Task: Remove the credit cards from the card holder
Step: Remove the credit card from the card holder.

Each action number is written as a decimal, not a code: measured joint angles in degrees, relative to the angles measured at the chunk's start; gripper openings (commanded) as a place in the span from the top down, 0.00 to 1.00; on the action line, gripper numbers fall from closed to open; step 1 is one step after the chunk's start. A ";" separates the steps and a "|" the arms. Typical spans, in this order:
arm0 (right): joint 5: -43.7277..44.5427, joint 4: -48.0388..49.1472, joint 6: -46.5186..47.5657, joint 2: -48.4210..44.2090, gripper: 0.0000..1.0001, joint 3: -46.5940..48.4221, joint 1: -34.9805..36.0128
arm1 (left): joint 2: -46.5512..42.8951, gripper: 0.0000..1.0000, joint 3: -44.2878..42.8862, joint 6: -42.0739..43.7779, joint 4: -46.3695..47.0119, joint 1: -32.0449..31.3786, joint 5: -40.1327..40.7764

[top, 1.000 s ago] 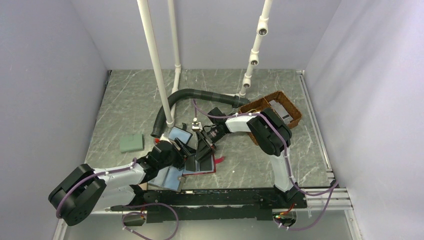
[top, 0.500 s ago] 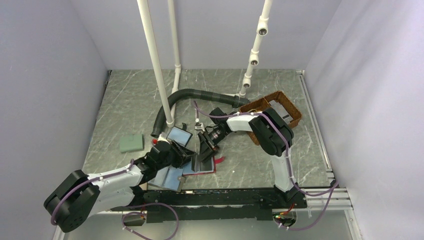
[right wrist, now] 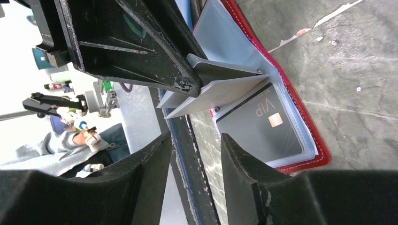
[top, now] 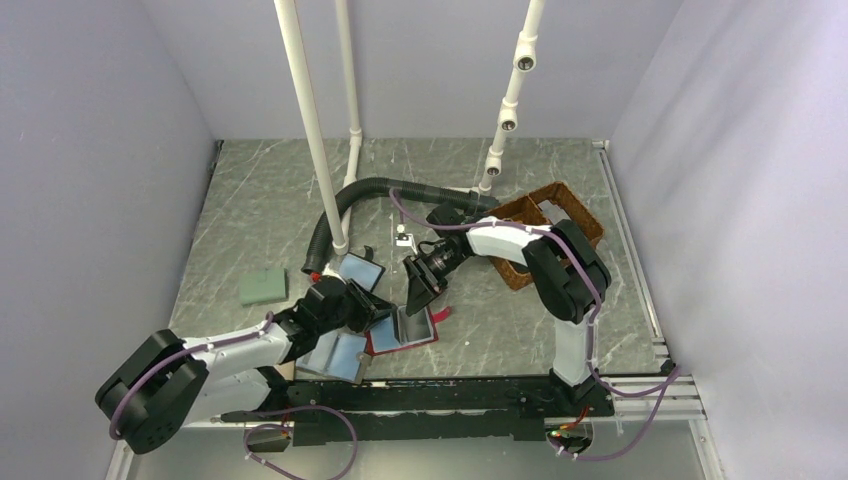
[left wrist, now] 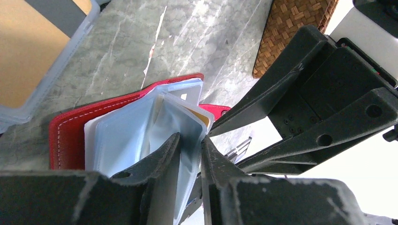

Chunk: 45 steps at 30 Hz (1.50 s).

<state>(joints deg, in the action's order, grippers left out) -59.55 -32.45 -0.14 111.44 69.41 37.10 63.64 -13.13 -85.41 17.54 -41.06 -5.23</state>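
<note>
The red card holder (top: 380,345) lies open on the table between the two arms, its clear sleeves fanned up. My left gripper (left wrist: 190,140) is shut on one clear sleeve (left wrist: 192,154) and holds it raised off the red cover (left wrist: 68,133). In the right wrist view a dark credit card (right wrist: 260,129) marked VIP with a tan chip sits inside a sleeve against the red cover (right wrist: 309,119). My right gripper (right wrist: 192,143) is open and empty, just above the holder's far side. In the top view the left gripper (top: 376,312) and right gripper (top: 417,292) stand close together.
A black-rimmed case (top: 359,271) lies just beyond the left gripper. A grey-green wallet (top: 263,287) is at the left and a blue-grey folder (top: 335,355) under the left arm. A wicker basket (top: 515,212) is at the right. A black hose (top: 370,188) and white pipes (top: 312,130) stand behind.
My left gripper has moved a little right, lifting the sleeve. My right arm has drawn back to the right, and more of the open holder shows.
</note>
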 measured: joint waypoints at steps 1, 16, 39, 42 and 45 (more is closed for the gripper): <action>-0.02 -0.37 0.28 0.00 0.53 0.00 0.00 | 0.20 0.74 -0.09 0.24 0.11 0.00 -0.13; 7.02 -2.19 1.40 0.00 0.42 3.02 4.20 | 1.90 0.74 -3.02 2.19 -3.17 0.07 -1.40; 13.40 -2.45 1.07 0.11 0.39 4.46 7.43 | 2.78 0.74 -3.58 2.62 -3.04 0.11 -2.21; 13.00 -2.47 1.09 0.11 0.40 4.44 7.30 | 2.43 0.74 -3.34 2.60 -3.08 0.13 -2.16; 13.03 -2.47 1.07 0.11 0.39 4.44 7.28 | 2.05 0.74 -3.21 2.60 -3.30 0.17 -2.05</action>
<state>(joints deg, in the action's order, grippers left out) -46.52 -34.92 0.93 111.55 73.84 44.38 65.69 -16.34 -82.81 14.24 -40.88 -7.29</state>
